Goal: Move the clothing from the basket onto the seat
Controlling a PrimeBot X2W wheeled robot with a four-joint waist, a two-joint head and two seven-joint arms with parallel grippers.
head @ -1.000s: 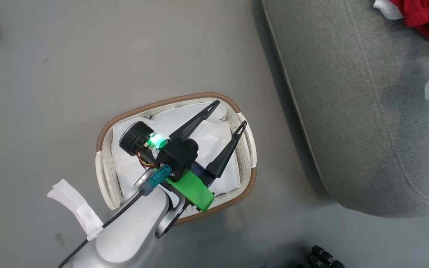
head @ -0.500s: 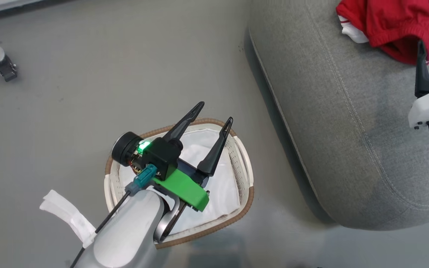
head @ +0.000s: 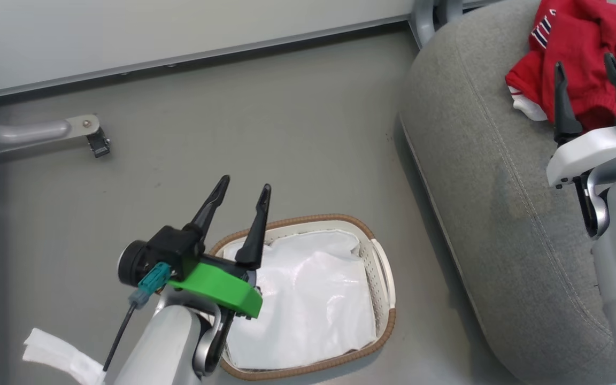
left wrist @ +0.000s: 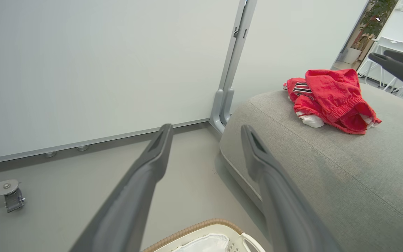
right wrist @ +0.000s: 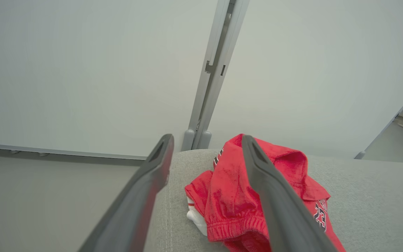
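The red clothing (head: 580,45) lies bunched on the far end of the grey seat (head: 500,187); its black-and-white lettering shows in the left wrist view. My right gripper (head: 582,61) hovers open just in front of the clothing (right wrist: 236,196), with nothing between its fingers. On the floor beside the seat stands the basket (head: 308,219), in which I see only its white liner (head: 308,299). My left gripper (head: 245,185) is open and empty, raised over the basket's left rim (left wrist: 194,227) and pointing toward the wall. The clothing (left wrist: 331,99) rests on the seat (left wrist: 327,168).
A pale wall panel with a baseboard (head: 206,53) runs along the back. A grey metal foot with a caster (head: 91,133) sticks out at the left, and a metal post (head: 428,13) stands by the seat's corner. White tape (head: 56,353) wraps my left forearm.
The head view has swung up, so basket and seat shifted in the picture. My left gripper has lifted out of the basket, fingers still open. The right gripper has come into view by the clothing.
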